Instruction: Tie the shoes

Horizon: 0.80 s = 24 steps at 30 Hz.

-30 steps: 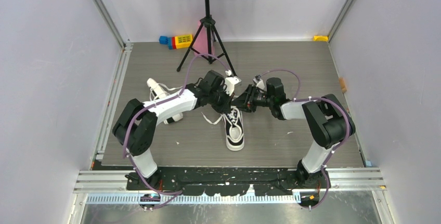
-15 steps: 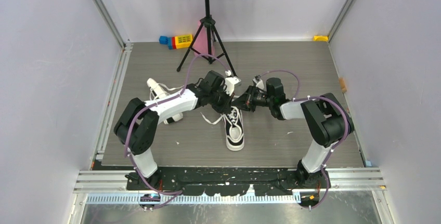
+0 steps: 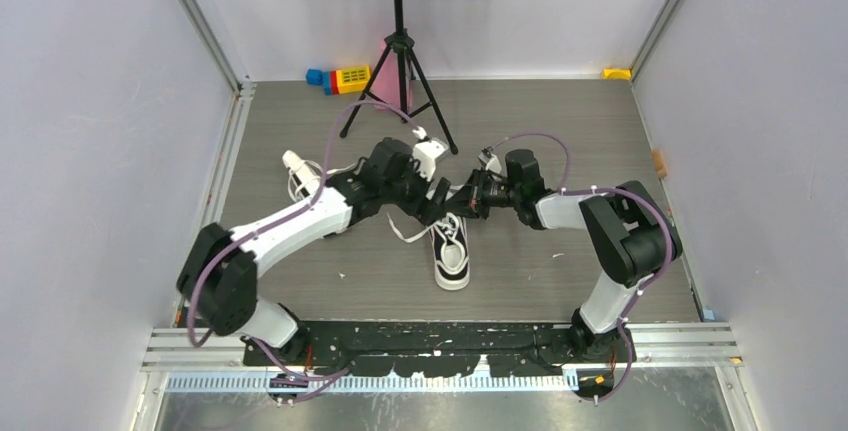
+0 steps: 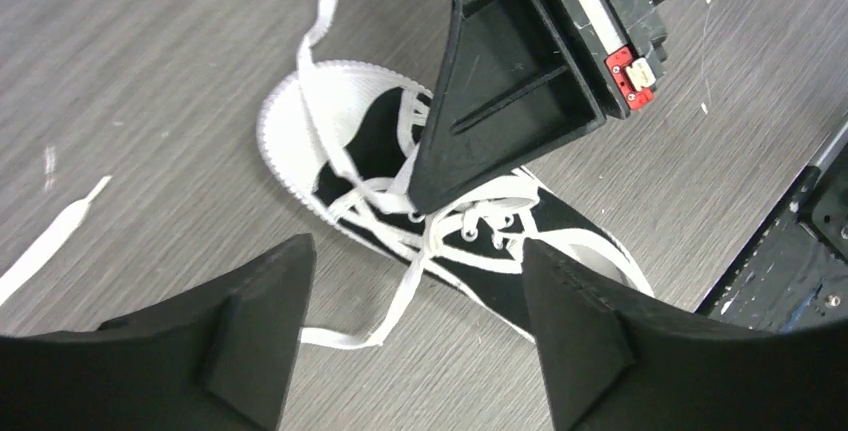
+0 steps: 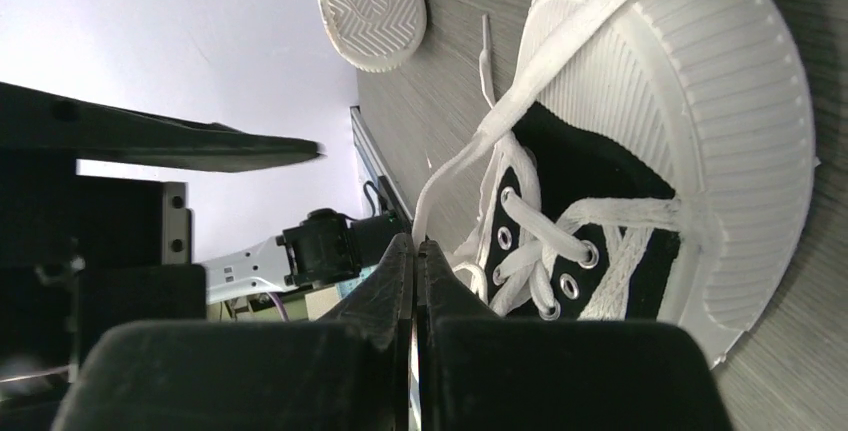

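At the far left the second shoe (image 3: 298, 167) lies on its side, half under the left arm (image 3: 300, 223), its laces seemingly loose. The left gripper (image 4: 415, 276) hangs over the middle shoe (image 3: 452, 253), fingers spread wide with nothing between them. That shoe sits mid-table (image 3: 560, 131), toe toward the far edge, showing no knot or bow; one lace (image 3: 405, 232) trails left. The right gripper (image 5: 415, 251) is pinched closed on the other lace (image 5: 470, 141). By my reading, tying has barely begun, and both shoes are left to do.

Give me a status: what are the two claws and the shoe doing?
Left gripper open, over the sneaker. Right gripper shut on a white lace. Sneaker upright, untied. Second sneaker partly under left arm.
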{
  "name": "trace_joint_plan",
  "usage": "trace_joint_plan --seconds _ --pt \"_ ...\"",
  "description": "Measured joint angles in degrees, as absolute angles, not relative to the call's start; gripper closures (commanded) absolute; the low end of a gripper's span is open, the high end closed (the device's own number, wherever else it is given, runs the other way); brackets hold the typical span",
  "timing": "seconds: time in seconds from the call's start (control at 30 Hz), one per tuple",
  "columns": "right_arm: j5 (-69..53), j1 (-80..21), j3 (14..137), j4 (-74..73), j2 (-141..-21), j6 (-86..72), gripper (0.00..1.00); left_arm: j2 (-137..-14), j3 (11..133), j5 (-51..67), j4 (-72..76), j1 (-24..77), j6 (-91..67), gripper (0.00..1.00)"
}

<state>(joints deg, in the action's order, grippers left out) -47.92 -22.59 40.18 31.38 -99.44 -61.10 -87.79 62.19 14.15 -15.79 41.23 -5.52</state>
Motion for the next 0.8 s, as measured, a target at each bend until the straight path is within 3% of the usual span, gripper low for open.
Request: trace_joint_plan --seconds 0.03,0.07,0.2,0.33,0.5,0.8 --pt "-47.86 -22.7 40.58 29.45 -98.98 -59.66 1.0 -85.41 60.86 12.91 -15.0 41.19 -6.04 0.03" --pt "-47.86 -22.76 41.01 27.57 -98.43 -58.22 1.0 -82.98 59.31 11.57 -13.89 41.12 -6.98 0.01" --pt "-47.77 -22.76 41.91 23.38 -96.23 -53.98 1.0 -76.4 53.76 9.58 -8.71 39.35 -12.84 0.0" --pt "-47.33 -22.76 42.28 19.38 -94.04 -49.93 1.0 -78.76 54.39 12.47 -7.35 33.85 -21.04 0.14" --pt "-46.39 -22.76 42.3 14.68 -91.57 -45.95 1.0 -89.73 64.27 18.0 -12.88 29.8 -29.47 0.29" --pt "-45.58 -23.33 42.57 11.84 -91.0 -43.62 1.0 -102.39 75.44 25.76 -23.03 30.26 -36.69 0.45"
